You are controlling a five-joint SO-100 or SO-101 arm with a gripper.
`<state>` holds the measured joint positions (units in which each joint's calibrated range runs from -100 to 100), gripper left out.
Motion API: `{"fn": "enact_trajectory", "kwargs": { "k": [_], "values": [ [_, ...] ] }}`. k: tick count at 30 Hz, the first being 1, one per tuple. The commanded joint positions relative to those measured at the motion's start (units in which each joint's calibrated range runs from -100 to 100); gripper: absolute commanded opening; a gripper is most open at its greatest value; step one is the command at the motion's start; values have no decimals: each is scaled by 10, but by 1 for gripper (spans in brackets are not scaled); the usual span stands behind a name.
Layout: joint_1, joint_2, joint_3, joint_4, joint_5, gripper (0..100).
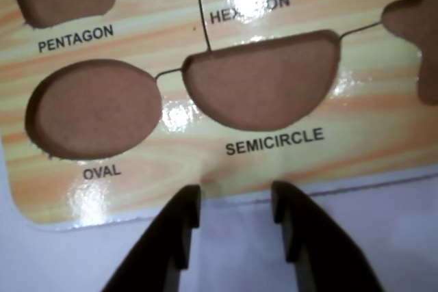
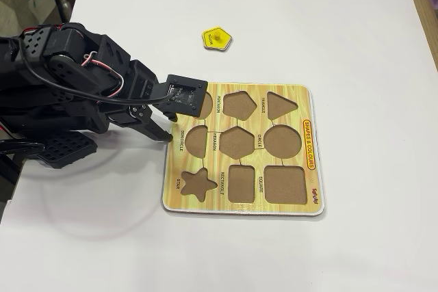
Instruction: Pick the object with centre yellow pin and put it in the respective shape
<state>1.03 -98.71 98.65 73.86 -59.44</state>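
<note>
empty gripper [image 1: 236, 203] (jaws parted) hovers at board [image 2: 309, 162] edge; pentagon piece [image 2: 216, 39] well apart.

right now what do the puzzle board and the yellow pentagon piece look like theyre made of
Puzzle board: likely wood or pressed board under a glossy printed wood-grain film; glare patches show, recesses look matte brown. Yellow pentagon piece: smooth painted wood or plastic, too small to tell.

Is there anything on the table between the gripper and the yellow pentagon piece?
Nothing visible. In the fixed view the gripper sits at the puzzle board's left edge, and only bare white table lies between it and the yellow pentagon piece beyond the board.
</note>
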Motion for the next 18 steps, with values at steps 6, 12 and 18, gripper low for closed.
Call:
{"fn": "enact_trajectory", "kwargs": {
  "k": [6,12,18],
  "values": [
    [2,4,4,6,2,13],
    [2,7,2,2,-5,13],
    [0,77,-108,2,-5,13]
  ]
}}
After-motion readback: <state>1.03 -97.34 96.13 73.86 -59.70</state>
